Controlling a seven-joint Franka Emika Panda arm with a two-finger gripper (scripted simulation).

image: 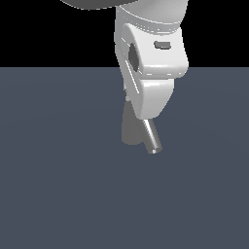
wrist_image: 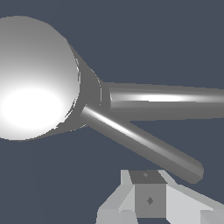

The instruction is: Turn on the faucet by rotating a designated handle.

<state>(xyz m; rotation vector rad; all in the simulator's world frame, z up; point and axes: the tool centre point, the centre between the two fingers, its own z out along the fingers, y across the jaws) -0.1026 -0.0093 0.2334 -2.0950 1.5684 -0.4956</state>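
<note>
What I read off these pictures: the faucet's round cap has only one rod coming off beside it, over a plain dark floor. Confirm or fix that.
Wrong on the count. The wrist view shows two coming off beside the faucet's round cap: the thick spout tube and the slimmer handle. The plain dark floor stands.

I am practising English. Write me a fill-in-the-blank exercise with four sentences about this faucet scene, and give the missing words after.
1. In the wrist view, the cap on the faucet is ___ in shape.
2. ___ tubes project from the faucet beside the cap.
3. The handle is ___ than the spout.
4. In the exterior view, the robot arm hides the ___ part of the faucet.

Missing words: round; Two; thinner; upper
</note>
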